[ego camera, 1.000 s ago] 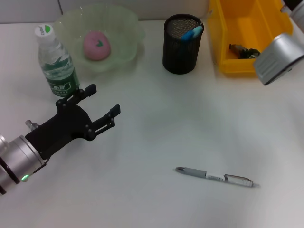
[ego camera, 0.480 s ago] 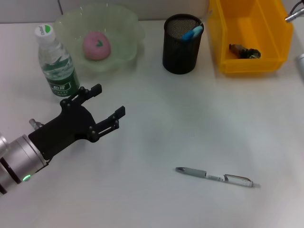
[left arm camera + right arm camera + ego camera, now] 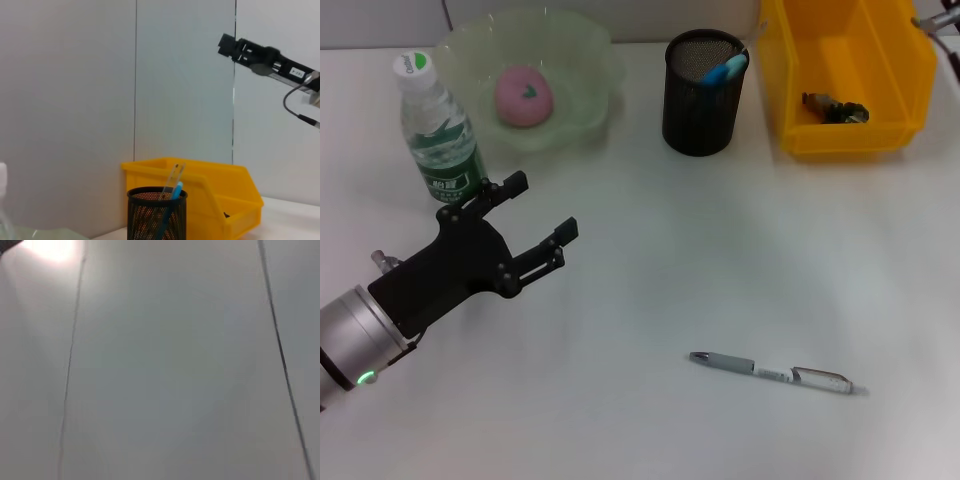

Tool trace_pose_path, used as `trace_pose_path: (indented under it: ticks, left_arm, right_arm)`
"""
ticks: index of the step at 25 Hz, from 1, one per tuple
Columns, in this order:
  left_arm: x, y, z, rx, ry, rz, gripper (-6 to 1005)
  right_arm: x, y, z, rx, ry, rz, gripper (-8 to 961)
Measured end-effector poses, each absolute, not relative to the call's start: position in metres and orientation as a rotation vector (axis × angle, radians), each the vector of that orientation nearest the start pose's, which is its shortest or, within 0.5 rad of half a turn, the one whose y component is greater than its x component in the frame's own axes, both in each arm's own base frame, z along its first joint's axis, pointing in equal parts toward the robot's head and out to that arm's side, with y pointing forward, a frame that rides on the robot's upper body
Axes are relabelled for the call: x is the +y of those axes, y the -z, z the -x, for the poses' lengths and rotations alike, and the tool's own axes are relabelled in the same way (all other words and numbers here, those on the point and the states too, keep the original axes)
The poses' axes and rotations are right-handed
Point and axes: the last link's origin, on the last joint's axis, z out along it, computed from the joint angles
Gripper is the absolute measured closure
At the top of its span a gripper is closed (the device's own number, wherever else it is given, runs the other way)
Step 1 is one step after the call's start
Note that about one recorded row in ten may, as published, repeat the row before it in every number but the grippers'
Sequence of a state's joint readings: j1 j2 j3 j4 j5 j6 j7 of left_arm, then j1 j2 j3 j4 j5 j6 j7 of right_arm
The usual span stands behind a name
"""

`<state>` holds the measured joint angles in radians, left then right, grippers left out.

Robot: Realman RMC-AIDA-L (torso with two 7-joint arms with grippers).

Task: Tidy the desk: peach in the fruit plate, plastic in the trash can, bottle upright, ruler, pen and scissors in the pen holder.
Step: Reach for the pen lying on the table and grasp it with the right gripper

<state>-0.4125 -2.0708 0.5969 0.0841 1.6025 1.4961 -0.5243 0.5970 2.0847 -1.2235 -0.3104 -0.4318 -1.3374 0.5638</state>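
Observation:
A silver pen (image 3: 770, 372) lies flat on the white desk at the front right. The pink peach (image 3: 524, 95) rests in the green fruit plate (image 3: 588, 52) at the back left. Beside the plate the bottle (image 3: 438, 130) stands upright. The black mesh pen holder (image 3: 701, 95) (image 3: 157, 212) holds a blue item (image 3: 725, 68) and a clear ruler (image 3: 174, 177). My left gripper (image 3: 542, 205) hovers open just in front of the bottle, holding nothing. The right gripper (image 3: 250, 51) is raised high above the desk, seen only in the left wrist view. The scissors are out of view.
A yellow bin (image 3: 900, 70) (image 3: 240, 185) stands at the back right with a dark crumpled thing (image 3: 834, 107) inside. A cable (image 3: 932, 18) of the right arm shows at the top right corner. A grey wall rises behind the desk.
The right arm has lifted up and out of the head view. My left gripper nudged forward and then drew back a little, staying open.

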Motion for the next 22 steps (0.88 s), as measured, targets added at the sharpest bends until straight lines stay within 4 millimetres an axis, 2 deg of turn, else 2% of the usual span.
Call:
trace_pose_path:
  ticks: [1,6,10,13,22]
  left_arm:
    - [0.270,0.048,0.302,-0.373,0.922,2.280,172]
    - [0.270,0.050,0.302,-0.369,0.918,2.291,171]
    - [0.269,0.049,0.303,-0.368,0.914,2.291,171]
    - [0.269,0.049,0.303,-0.369,0.912,2.291,171]
    - [0.267,0.050,0.306,-0.385,0.900,2.287,171]
  right_arm:
    - [0.391,-0.030,-0.213,0.243,-1.232,1.744,345]
    - [0.380,-0.014,-0.214,0.458,-1.366,1.883,345]
    - [0.369,0.001,-0.214,0.614,-1.407,2.039,345]
    - [0.360,0.004,-0.217,0.725,-1.426,2.162,345]
    - [0.327,-0.016,-0.231,0.963,-1.401,2.532,345]
